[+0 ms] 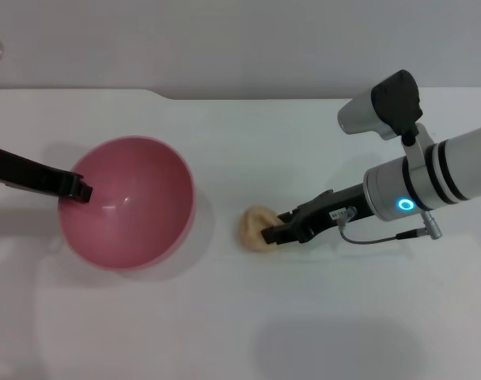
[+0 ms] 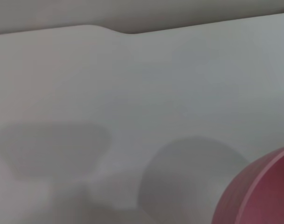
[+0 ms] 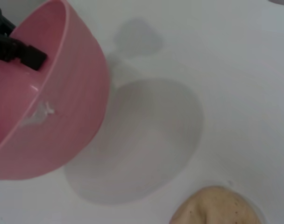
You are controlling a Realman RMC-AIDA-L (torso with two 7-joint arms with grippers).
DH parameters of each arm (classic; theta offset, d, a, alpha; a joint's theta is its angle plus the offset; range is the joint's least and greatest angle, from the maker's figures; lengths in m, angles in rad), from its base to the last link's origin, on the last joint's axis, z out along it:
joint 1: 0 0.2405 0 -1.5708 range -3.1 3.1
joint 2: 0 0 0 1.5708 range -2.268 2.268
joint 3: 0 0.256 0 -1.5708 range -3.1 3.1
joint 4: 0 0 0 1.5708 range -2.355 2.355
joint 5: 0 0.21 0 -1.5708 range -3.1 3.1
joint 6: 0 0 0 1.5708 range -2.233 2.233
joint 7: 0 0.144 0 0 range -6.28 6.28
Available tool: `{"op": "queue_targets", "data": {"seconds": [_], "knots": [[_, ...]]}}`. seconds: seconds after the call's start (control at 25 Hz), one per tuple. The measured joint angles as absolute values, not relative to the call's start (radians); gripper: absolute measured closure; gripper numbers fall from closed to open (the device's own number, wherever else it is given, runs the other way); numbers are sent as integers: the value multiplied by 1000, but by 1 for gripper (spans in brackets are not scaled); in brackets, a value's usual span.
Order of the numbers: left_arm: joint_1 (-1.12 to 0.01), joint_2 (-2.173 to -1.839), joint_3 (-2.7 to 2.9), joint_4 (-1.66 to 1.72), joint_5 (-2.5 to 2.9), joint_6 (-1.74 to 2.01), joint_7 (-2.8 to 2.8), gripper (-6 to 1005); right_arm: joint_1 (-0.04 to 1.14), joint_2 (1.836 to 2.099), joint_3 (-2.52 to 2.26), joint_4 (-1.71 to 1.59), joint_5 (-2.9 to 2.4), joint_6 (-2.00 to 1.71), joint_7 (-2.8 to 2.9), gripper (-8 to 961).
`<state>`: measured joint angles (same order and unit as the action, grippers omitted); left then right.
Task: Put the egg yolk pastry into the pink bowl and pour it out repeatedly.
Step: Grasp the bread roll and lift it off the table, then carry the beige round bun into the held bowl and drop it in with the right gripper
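The pink bowl [image 1: 128,202] is mouth up, with its outer wall facing the egg yolk pastry [image 1: 258,229], held at its far rim by the left hand [image 1: 76,188], whose fingers are clamped on that rim. The bowl is empty. The pastry sits on the white counter [image 1: 248,317] just beside the bowl's outer wall, and the right hand [image 1: 274,233] is right against it on the side away from the bowl, fingers touching it; whether they are closed around it I cannot tell. The right arm is clearly nearer, and the bowl lies straight past the pastry from that hand.
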<state>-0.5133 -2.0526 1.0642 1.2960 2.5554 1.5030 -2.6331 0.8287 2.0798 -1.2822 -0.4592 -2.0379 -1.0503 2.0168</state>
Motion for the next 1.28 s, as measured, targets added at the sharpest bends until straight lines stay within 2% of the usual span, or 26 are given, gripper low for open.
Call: {"op": "queue_targets", "data": {"seconds": [0.12,0.44,0.68,1.0,1.28], "knots": [[-514,-2054,1080,1295,2552,1493,-2633,1000,818,2076,-1272,-464,-2033,-1055,2017,539],[-515,-2056,1110,1290,2550,1480,-2641,1001,671,2066,-1124,-630,-1979,-1166,2017,605],[-529,-2057,1134,1275,2549,1479,-2642,1000,620,2057,-1024,-704,-1978,-1285,2017,660],[-662,-2060,1286,1118,2546,1465,-2642,1000,585,2063,-944,-972,-1975,-1621,2007,733],[-774,-2074,1477,1086,2531,1437,-2693,1000,643,2065,-1057,-1018,-1978,-1701,1984,767]]}}
